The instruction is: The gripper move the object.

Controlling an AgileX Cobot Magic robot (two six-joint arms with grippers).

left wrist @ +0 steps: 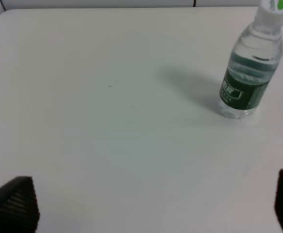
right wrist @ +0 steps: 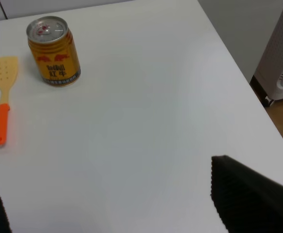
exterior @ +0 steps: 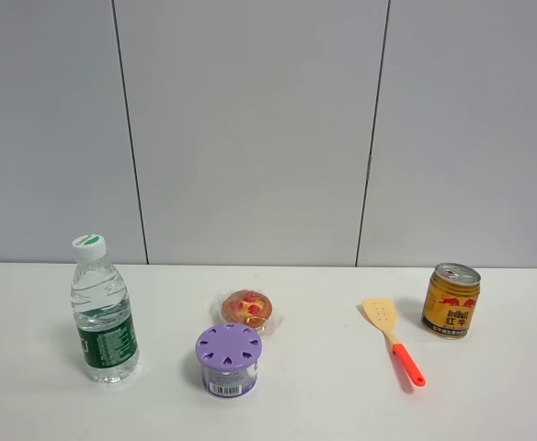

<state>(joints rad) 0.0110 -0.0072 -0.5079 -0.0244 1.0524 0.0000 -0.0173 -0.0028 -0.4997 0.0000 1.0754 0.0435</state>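
Nearest the high camera, a purple-lidded jar (exterior: 227,359) sits at the front of a broad white counter (exterior: 489,404). A clear water bottle (exterior: 103,310) with a white cap and dark green label stands upright toward the left, well apart from everything else. A gold drink can (exterior: 451,300) stands upright on the right, with a yellow spatula (exterior: 393,340) with an orange handle lying just beside it, and a small wrapped pastry (exterior: 247,310) rests just behind the jar. No arm shows in the high view. From the left wrist, the left end effector (left wrist: 156,204) has its 2 dark tips spread wide apart, holding nothing, with the bottle well ahead and off to one side. The right end effector (right wrist: 110,204) is likewise apart and holding nothing. Reaching seems not yet begun; next, the left arm likely must advance, centre on the bottle's body, and close.
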